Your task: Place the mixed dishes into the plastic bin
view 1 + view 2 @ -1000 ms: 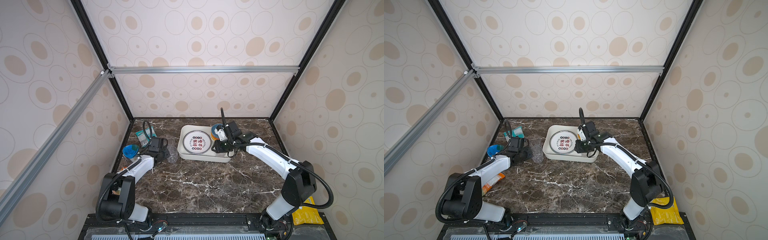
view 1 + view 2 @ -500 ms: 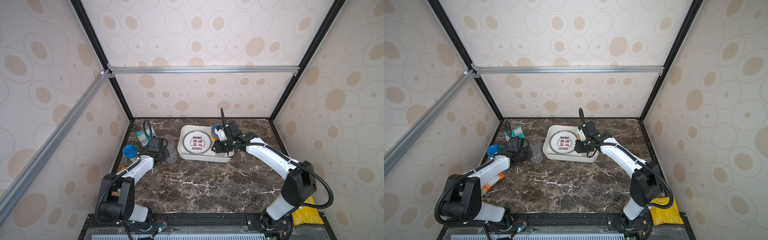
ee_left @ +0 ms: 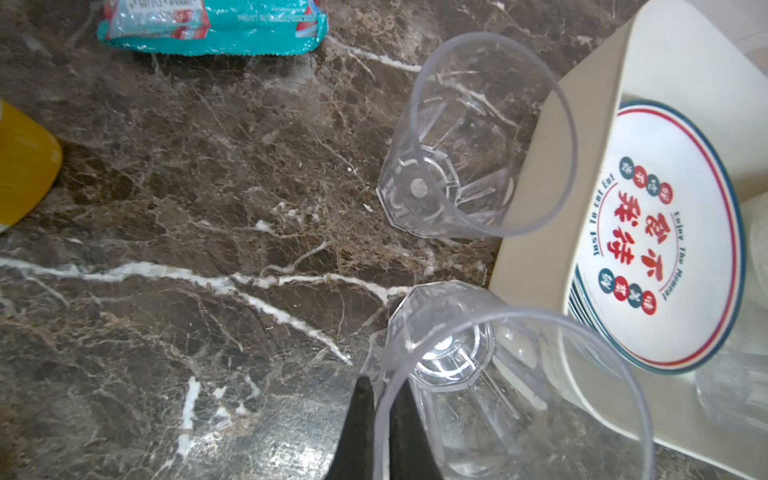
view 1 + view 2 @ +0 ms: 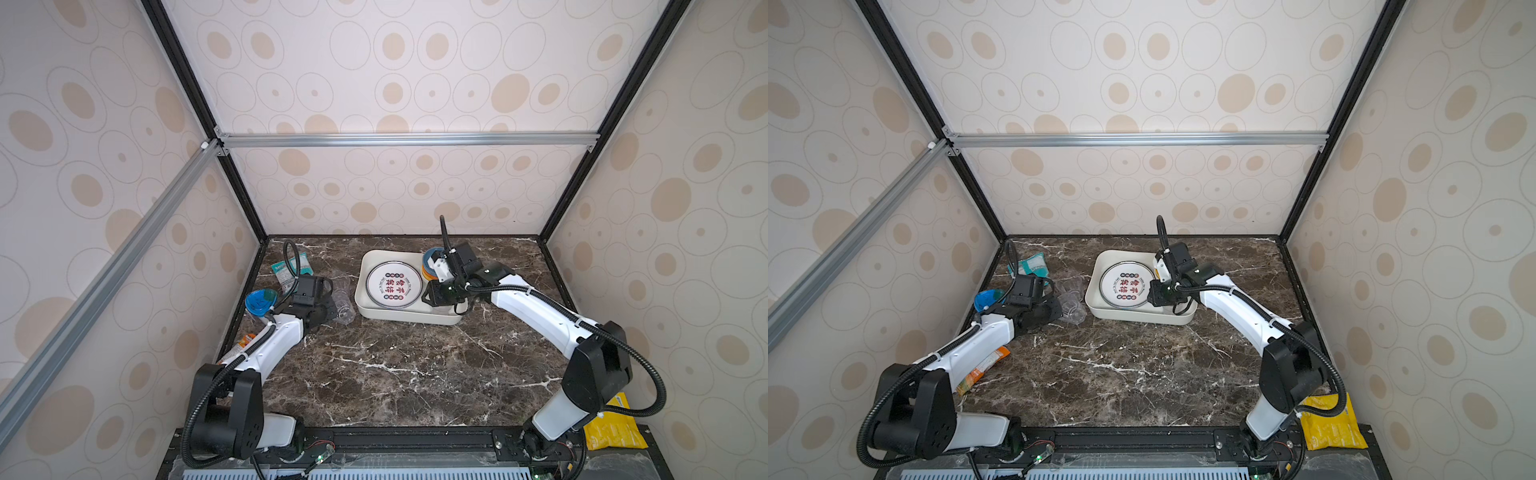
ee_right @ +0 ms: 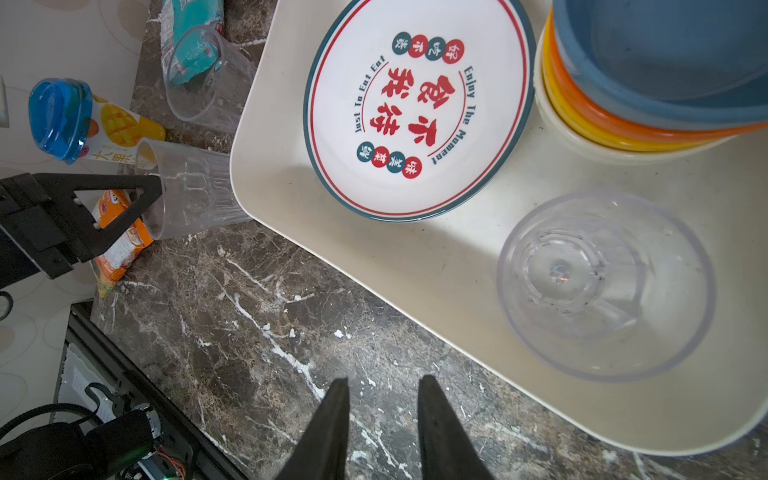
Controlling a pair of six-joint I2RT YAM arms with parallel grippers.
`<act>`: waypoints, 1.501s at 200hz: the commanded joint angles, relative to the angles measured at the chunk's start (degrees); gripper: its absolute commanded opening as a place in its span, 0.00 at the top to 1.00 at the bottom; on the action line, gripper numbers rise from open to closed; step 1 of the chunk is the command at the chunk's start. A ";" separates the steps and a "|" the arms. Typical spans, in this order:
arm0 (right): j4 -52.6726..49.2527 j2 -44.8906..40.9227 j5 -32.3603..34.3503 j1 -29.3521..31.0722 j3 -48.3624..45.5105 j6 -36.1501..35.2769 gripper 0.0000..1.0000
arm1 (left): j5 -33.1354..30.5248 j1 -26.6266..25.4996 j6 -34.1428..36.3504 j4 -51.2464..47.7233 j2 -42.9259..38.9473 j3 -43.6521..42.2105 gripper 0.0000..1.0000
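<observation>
Two clear plastic cups stand on the marble just left of the plastic bin. My left gripper is shut on the rim wall of the nearer clear cup, one finger inside and one outside. The other cup stands free beside the bin wall. In the bin lie a stack of white plates with Chinese characters, a stack of blue, orange, yellow and cream bowls, and one more clear cup. My right gripper hangs open and empty over the bin's near edge.
A blue-lidded cup and a teal snack packet lie at the back left. An orange packet sits under the left arm by the left wall. A yellow packet lies off the table's front right corner.
My left gripper has closed onto the wall of the nearer clear cup. The right arm and the dishes in the bin have not moved.
</observation>
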 commanded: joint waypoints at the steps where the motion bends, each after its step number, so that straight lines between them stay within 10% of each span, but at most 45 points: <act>1: -1.74 1.14 -1.39 1.06 2.74 -0.62 0.68 | 1.86 0.30 1.42 -2.91 -2.74 4.01 0.99; 300: -23.37 15.96 5.45 7.05 35.43 3.44 0.54 | 5.03 -20.71 -3.05 -2.90 7.31 23.93 1.00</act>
